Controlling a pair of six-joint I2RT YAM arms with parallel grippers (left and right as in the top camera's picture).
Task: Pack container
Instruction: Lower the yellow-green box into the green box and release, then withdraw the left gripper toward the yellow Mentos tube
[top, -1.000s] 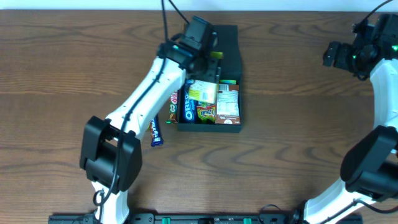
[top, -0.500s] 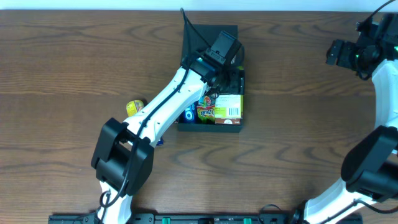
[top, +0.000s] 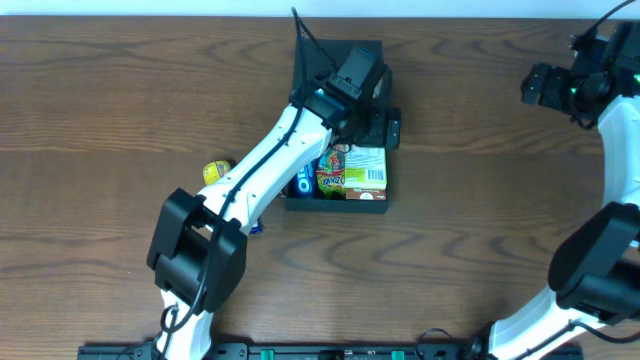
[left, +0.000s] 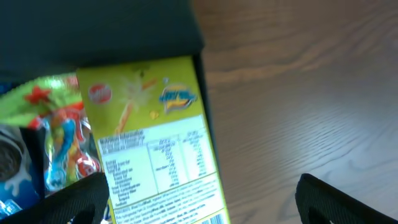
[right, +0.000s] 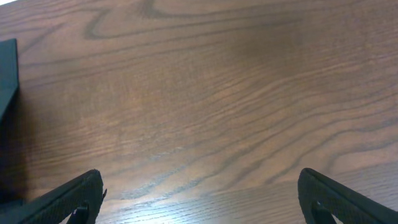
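The dark teal container (top: 340, 206) stands open at the table's middle back, its flap lid (top: 328, 55) lying behind it. Inside lie a yellow-green snack pack (top: 366, 168) with its printed label up, a colourful candy pack (top: 331, 178) and a blue Oreo pack (top: 302, 184). My left gripper (top: 381, 128) hovers open over the box's right side. In the left wrist view the yellow-green pack (left: 155, 143) lies loose between my spread fingers (left: 68, 200), touching neither, beside the container wall (left: 205, 118). My right gripper (top: 540, 86) is open above bare table at the far right, holding nothing (right: 202, 202).
A yellow round snack (top: 215, 172) sits on the table left of the box. A blue bar (top: 254, 227) pokes out from under my left arm. The container's corner (right: 6, 68) shows at the left edge of the right wrist view.
My left gripper swung right across the box with the yellow-green pack, then opened wider and left the pack lying in the box's right side. The right arm stayed put.
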